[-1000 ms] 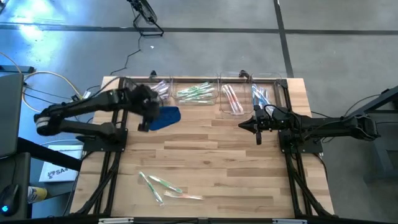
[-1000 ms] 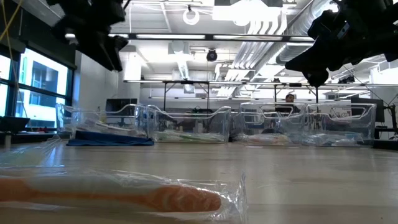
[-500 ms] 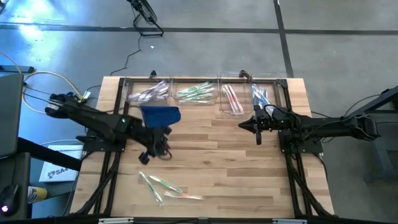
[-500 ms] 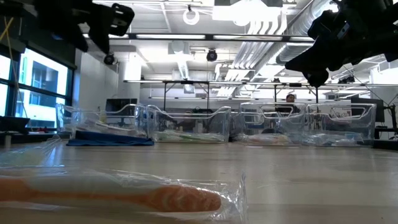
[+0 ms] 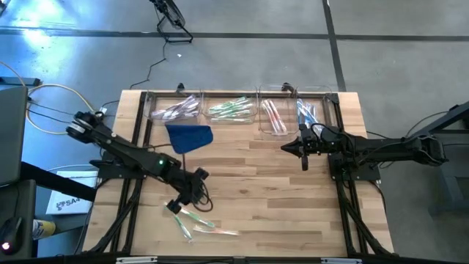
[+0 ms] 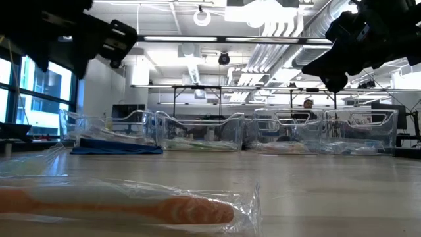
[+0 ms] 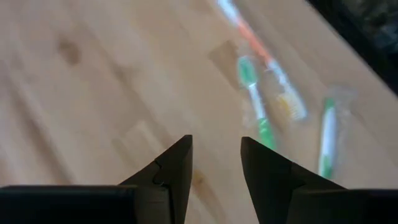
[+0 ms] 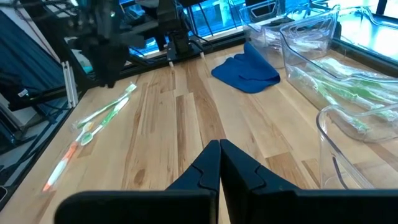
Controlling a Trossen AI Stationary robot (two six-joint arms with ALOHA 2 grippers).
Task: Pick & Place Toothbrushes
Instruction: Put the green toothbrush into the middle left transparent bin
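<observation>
The left gripper (image 5: 176, 206) hangs over the loose toothbrushes (image 5: 192, 221) near the tabletop's (image 5: 271, 191) front edge — jaws parted, nothing between them. The right gripper (image 5: 286, 149) waits by the clear bins (image 5: 238, 110) at the back — jaws clenched, holding nothing.

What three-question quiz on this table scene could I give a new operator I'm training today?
1. True or false: the left gripper is empty, fingers apart, over the loose toothbrushes at the table's near edge.
2. Which lies on the table in front of the bins? A) blue cloth B) red cup C) metal tray
3. Fill in: the right gripper hangs mid-table with its fingers ____.

Key: 1 true; 2 A; 3 shut.
</observation>
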